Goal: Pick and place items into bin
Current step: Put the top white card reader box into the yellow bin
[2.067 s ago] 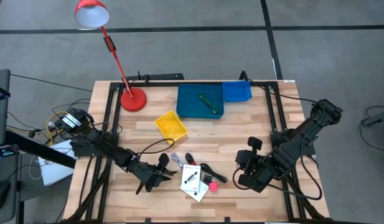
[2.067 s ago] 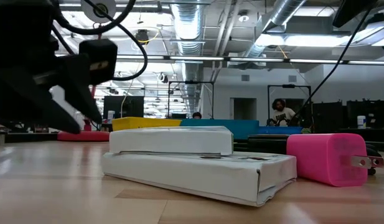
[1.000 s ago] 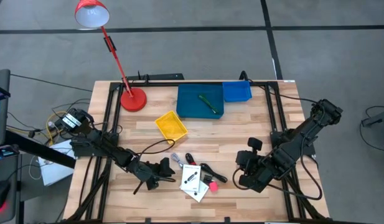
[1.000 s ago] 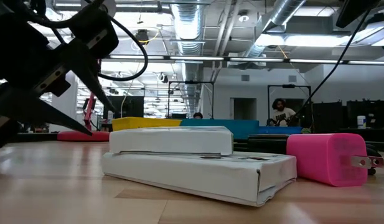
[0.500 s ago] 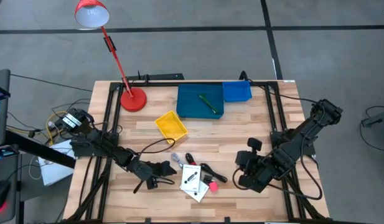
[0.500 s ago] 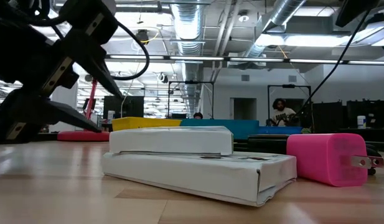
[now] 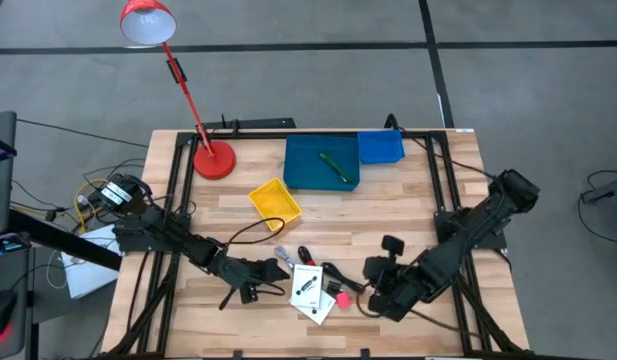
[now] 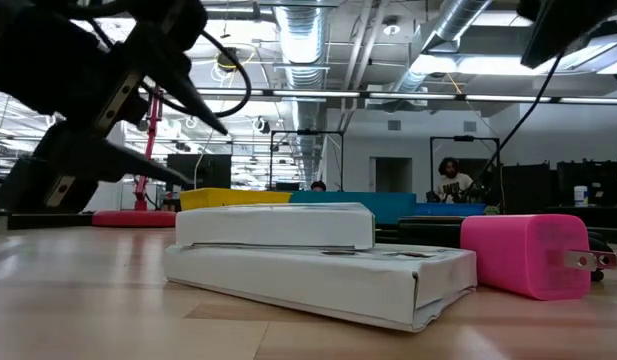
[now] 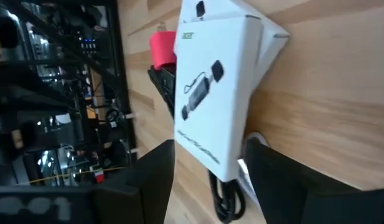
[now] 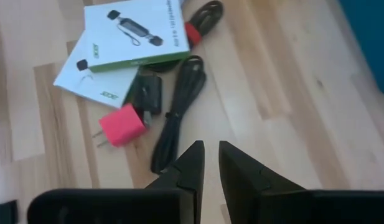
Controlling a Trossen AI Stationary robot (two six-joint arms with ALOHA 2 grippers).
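Note:
The items lie in a loose pile at the table's near middle. There are two white cards point(image 7: 310, 291), a pink plug point(image 7: 341, 297), black cables point(image 7: 334, 272), one with a red tie point(image 7: 304, 254), and a grey-white cable point(image 7: 283, 256). A green pen point(image 7: 335, 165) lies in the large blue bin point(image 7: 300, 175). My left gripper point(image 7: 271, 268) is open just left of the cards, its fingers point(image 9: 157, 180) pointing at the upper card point(image 9: 213, 87). My right gripper point(image 7: 368, 293) hangs shut and holding nothing just right of the pile, above the cables point(image 10: 179, 112).
A small blue bin point(image 7: 380, 148) adjoins the large one at the far right. A yellow bin point(image 7: 275, 201) stands mid-table and a red lamp base point(image 7: 213, 160) at the far left. Bare wood lies between the pile and the bins.
My right gripper has come down and toward the table's left, up to the pile. My left gripper has rolled about its own axis, staying beside the cards. The items have not moved.

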